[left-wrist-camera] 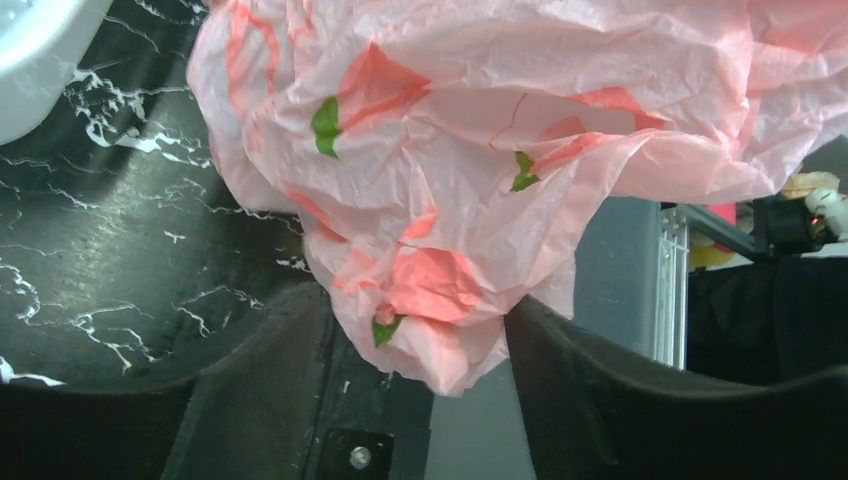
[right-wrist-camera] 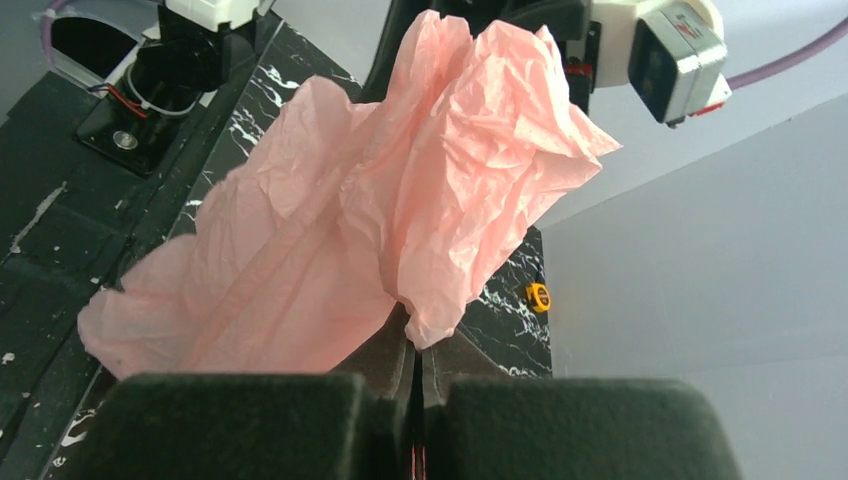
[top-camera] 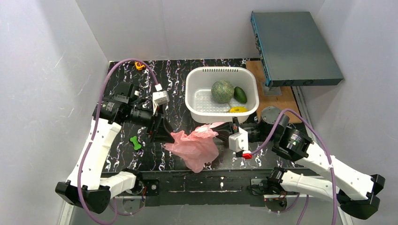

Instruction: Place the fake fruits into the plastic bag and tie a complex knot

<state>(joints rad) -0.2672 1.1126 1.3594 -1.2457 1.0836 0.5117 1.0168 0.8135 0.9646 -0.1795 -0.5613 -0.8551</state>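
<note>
The pink plastic bag hangs crumpled above the black marbled table, between my two grippers. My right gripper is shut on a fold of the bag; the jaws meet on the plastic in the right wrist view. My left gripper is open at the bag's left edge, and a corner of the bag hangs between its wide-apart fingers. The grey-green melon, the dark green avocado and the yellow fruit sit in the white basket.
A bright green bone toy lies left of the bag. A small orange-yellow object is at the back left. A grey-blue box on a wooden board is at the back right, with a grey cylinder before it.
</note>
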